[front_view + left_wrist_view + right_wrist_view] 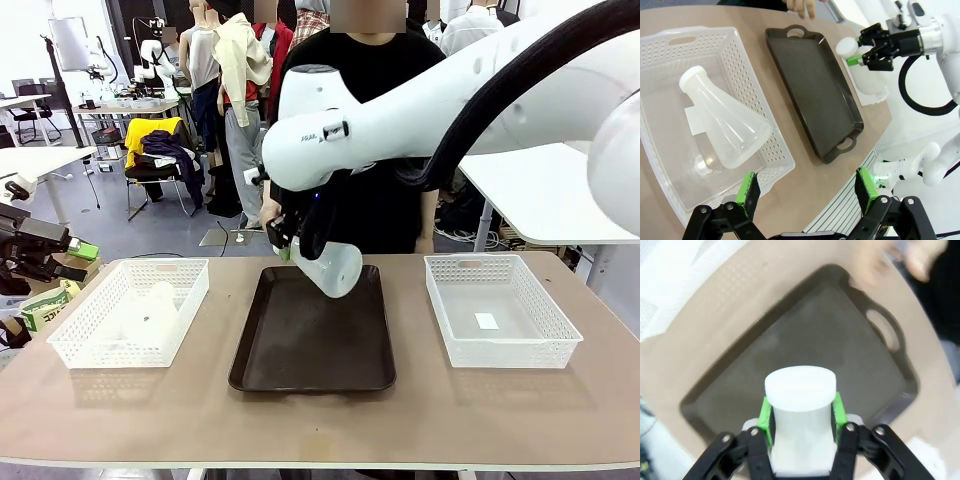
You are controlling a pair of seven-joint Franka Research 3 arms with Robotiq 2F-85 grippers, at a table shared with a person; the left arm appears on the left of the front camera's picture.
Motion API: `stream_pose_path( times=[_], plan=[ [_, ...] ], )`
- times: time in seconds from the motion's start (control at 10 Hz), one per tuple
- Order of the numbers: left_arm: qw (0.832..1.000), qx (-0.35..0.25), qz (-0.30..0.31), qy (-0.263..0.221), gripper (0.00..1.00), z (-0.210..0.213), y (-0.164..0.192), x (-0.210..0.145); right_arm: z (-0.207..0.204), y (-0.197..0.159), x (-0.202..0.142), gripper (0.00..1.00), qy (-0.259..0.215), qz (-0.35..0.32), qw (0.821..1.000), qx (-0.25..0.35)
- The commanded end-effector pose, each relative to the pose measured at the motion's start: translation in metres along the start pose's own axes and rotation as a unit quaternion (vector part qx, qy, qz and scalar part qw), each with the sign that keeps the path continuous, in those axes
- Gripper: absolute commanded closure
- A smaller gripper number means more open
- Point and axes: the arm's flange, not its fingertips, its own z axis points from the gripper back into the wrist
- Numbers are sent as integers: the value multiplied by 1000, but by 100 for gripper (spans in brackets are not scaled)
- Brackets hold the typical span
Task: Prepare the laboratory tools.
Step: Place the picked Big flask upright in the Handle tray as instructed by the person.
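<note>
Over the dark brown rectangular tray [305,372] at frame centre, the right gripper [801,415] pinches a frosted white conical flask [338,270] by the neck (body tilted); it may slip, tipping on landing. The left gripper [807,192] gapes empty.

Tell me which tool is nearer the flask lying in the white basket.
Left. The left tool hangs open by the basket holding that flask; the right tool is over the tray, shut on the other flask.

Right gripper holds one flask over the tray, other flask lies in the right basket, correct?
No: the other flask lies in the left basket, per the front view. The right gripper does hold one flask over the tray.
</note>
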Motion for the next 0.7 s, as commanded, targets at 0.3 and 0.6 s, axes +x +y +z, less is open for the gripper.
stream_pose_path(
  times=[0.3, 0.6],
  plan=[
    [1000, -8, -1, -4, 0, 1, -1, 0, -4, -29, -30, 100, -199, 173, 957, 121],
    [1000, -8, -1, -4, 0, 1, -1, 0, -14, -41, -37, 100, -312, 255, 899, 174]
  ],
)
